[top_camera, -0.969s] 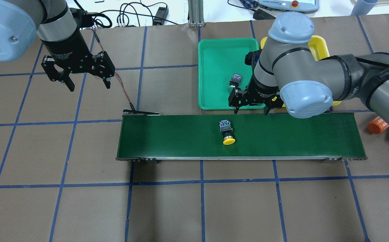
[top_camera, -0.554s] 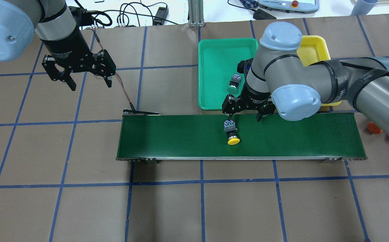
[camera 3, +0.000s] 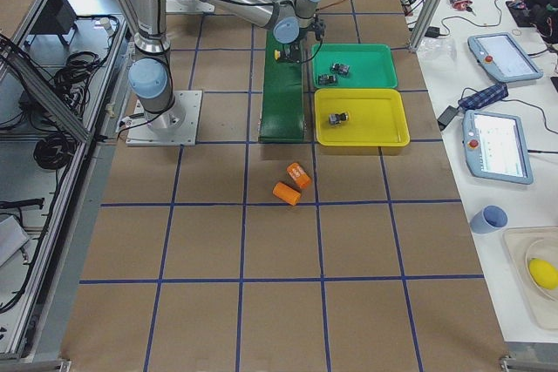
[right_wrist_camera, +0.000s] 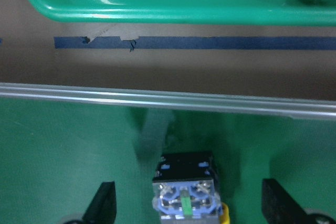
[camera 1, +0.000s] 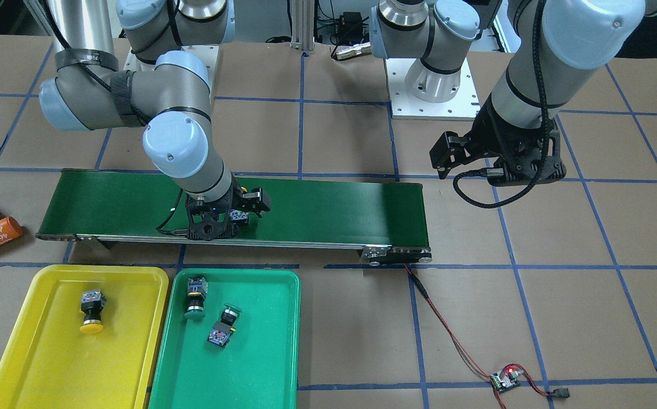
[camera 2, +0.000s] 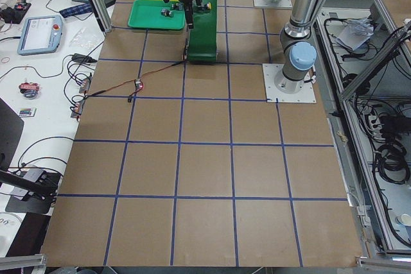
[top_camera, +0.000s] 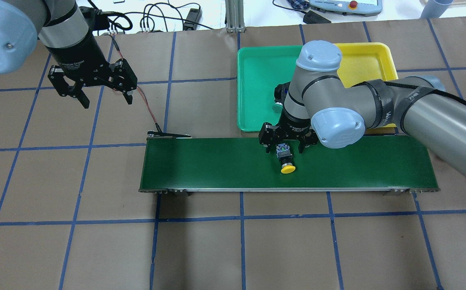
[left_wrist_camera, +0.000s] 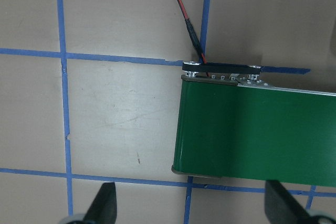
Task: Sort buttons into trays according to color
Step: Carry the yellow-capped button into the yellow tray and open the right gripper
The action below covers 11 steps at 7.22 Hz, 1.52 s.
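Jaws spread, right gripper (top_camera: 284, 151) straddles yellow-capped black push-button (top_camera: 286, 161) on dark-green conveyor belt (top_camera: 217, 165), apparently not touching; left gripper (top_camera: 106, 99) hangs released.

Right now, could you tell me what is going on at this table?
The robot is sorting buttons by colour. Its right gripper, fingers open, straddles a yellow button on the belt. The left gripper hangs open off the belt's end. Another yellow button lies in the yellow tray, two green buttons in the green tray.
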Each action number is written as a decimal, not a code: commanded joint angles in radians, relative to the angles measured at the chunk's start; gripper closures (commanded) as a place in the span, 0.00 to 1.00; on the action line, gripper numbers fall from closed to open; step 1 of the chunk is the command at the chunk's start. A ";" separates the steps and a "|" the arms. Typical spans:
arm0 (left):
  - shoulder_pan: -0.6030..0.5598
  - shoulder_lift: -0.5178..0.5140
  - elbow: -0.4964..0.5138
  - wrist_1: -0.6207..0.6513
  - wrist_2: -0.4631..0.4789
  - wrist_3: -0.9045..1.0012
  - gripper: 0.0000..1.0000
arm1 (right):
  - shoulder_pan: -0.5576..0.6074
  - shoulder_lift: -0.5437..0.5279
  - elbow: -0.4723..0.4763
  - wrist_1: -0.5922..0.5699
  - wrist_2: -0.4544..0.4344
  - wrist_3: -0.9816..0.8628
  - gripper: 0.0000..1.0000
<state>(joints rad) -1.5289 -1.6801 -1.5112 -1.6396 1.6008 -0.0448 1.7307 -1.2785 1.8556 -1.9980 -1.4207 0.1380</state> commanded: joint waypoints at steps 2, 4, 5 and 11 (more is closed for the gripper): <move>-0.004 -0.009 0.012 0.000 0.001 0.000 0.00 | 0.000 -0.005 -0.003 0.018 -0.017 0.003 1.00; -0.005 -0.007 0.016 0.003 0.001 -0.009 0.00 | -0.023 -0.011 -0.018 0.015 -0.023 0.003 1.00; -0.005 -0.003 0.017 0.003 0.002 -0.010 0.00 | -0.051 -0.025 -0.050 0.012 -0.044 0.002 1.00; -0.005 0.010 0.020 0.012 0.004 0.002 0.00 | -0.253 0.033 -0.234 -0.054 -0.187 -0.084 1.00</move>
<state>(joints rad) -1.5340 -1.6731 -1.4930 -1.6302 1.6043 -0.0440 1.4970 -1.2587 1.6402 -2.0238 -1.6249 0.0647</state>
